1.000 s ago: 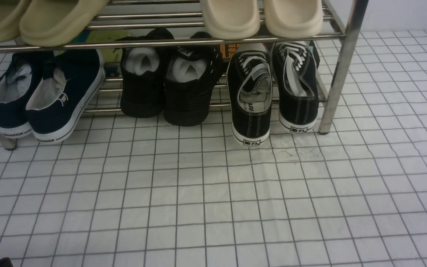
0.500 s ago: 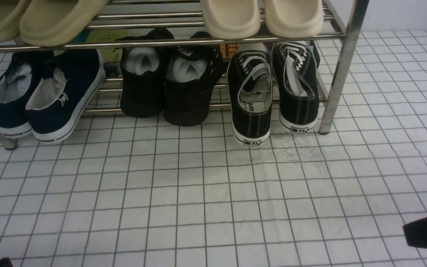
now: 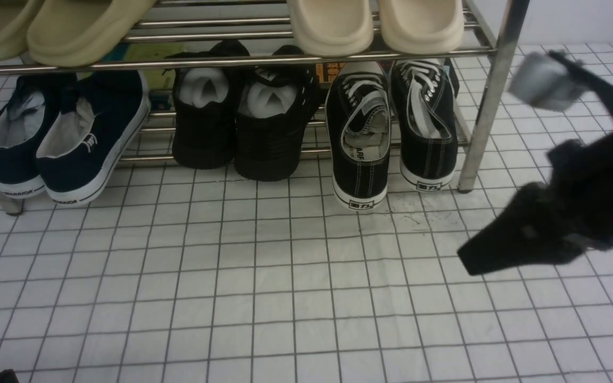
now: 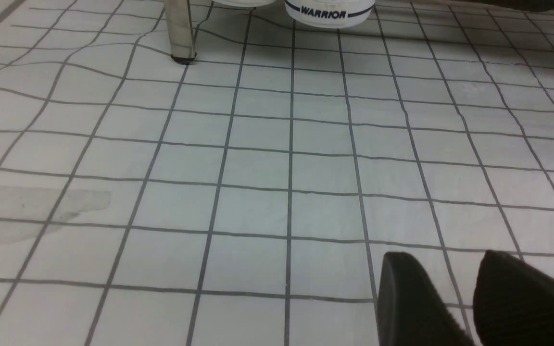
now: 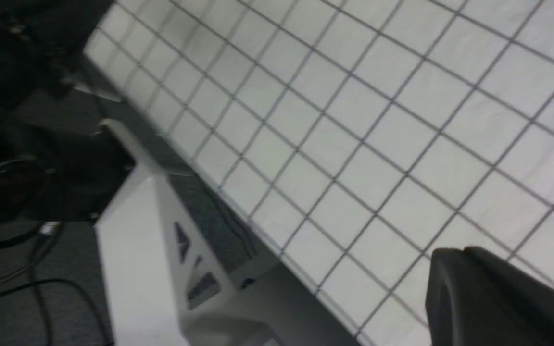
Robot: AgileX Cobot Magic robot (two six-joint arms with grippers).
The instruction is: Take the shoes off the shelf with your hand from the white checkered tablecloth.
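Observation:
The shoes are black canvas sneakers with white laces, standing heel-out at the right end of the shelf's lower tier: one (image 3: 359, 141) juts onto the cloth, the other (image 3: 427, 127) sits beside the chrome shelf's right leg (image 3: 485, 117). My right gripper (image 3: 466, 258) is a blurred black shape over the white checkered tablecloth (image 3: 264, 276), to the right of and nearer than the shoes, pointing left, apart from them. In the right wrist view that gripper (image 5: 450, 254) is shut and holds nothing. My left gripper (image 4: 445, 262) hovers low over the tablecloth (image 4: 258, 168), its fingers slightly apart and empty.
Navy sneakers (image 3: 61, 138) and all-black mesh shoes (image 3: 242, 122) share the lower tier. Beige slippers (image 3: 375, 24) and olive slippers (image 3: 46, 26) lie on the upper tier. The left wrist view shows a shelf leg (image 4: 181, 29) and a navy heel (image 4: 330, 12). The table edge and a white frame (image 5: 142, 250) appear in the right wrist view.
My right arm has come into the front view from the lower right and swung leftward toward the shelf's right leg. The shoes have not moved.

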